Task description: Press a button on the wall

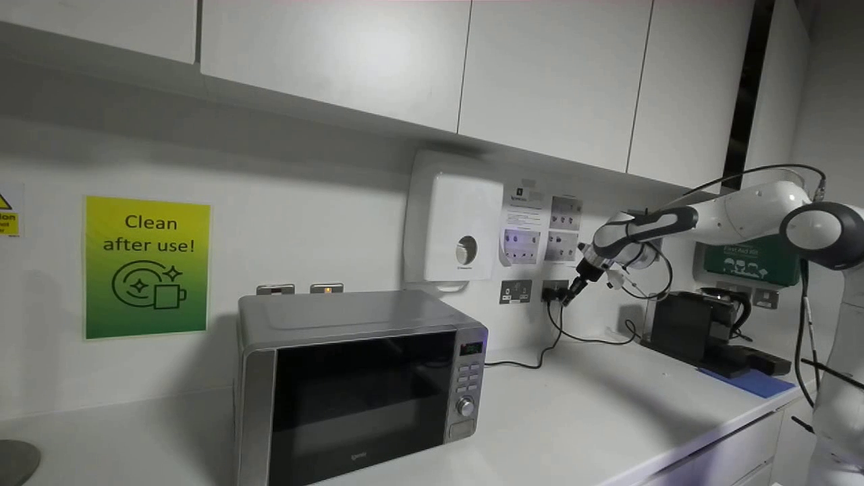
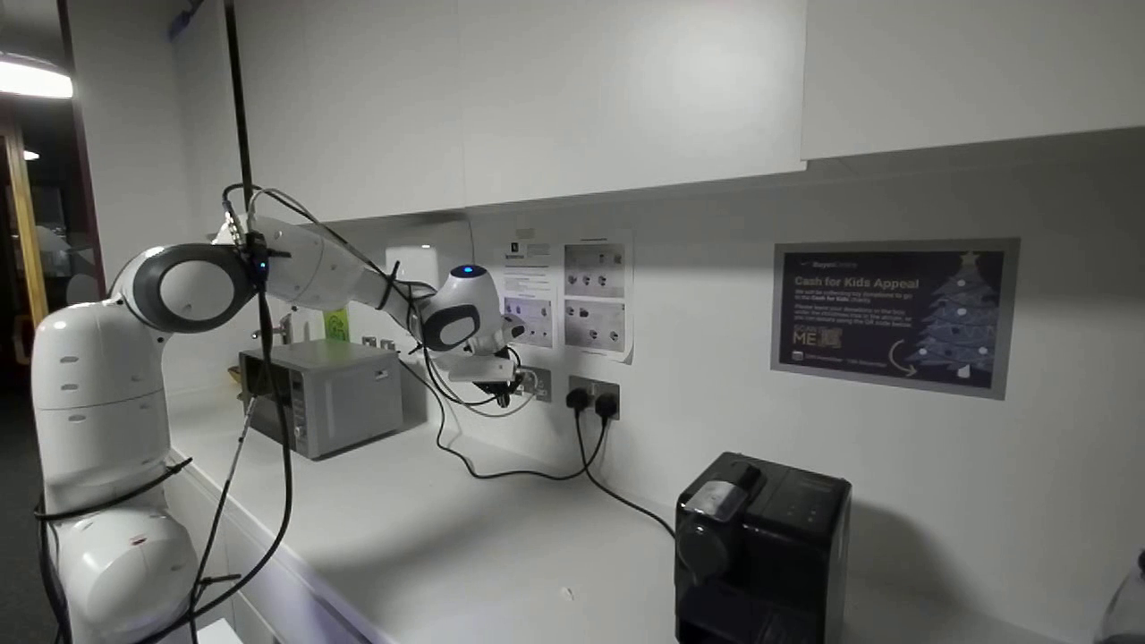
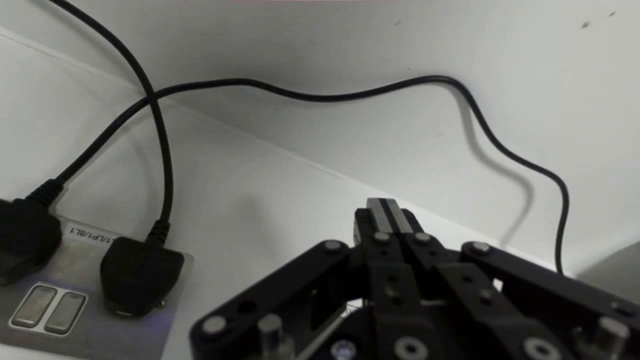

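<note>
Nearest the wrist camera, the gripper (image 3: 384,201) is pinched all the way together with nothing in it, maybe to make a hard tip for poking. The white wall (image 3: 280,220) is close by; its metal plate (image 3: 125,332) has 2 buttons (image 3: 65,312), apart from the gripper, likely there to turn on the 2 black plugs (image 3: 142,275). In an exterior view, a cord goes behind the microwave (image 1: 364,391), probably for power. In an exterior view, another reaches the coffee machine (image 2: 760,546).
</note>
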`<action>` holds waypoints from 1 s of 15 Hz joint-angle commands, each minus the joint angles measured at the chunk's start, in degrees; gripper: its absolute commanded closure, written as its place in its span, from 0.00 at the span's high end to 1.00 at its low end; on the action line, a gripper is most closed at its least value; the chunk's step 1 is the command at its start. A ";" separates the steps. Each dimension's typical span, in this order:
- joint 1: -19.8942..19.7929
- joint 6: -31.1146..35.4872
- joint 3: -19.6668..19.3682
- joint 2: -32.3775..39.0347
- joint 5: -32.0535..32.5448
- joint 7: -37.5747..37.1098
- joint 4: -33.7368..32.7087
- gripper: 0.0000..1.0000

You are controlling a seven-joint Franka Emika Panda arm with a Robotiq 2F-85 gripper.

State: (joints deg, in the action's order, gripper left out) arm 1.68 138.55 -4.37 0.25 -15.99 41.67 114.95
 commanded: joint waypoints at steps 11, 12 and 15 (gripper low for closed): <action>-0.66 -8.23 0.69 -8.06 2.89 2.27 4.53 0.00; -0.66 -8.58 0.65 -8.48 2.74 2.82 4.90 0.00; -0.63 -8.81 0.51 -9.56 2.60 4.59 6.01 0.00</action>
State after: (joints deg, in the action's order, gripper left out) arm 1.46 130.41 -4.01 -5.63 -13.96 44.15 118.04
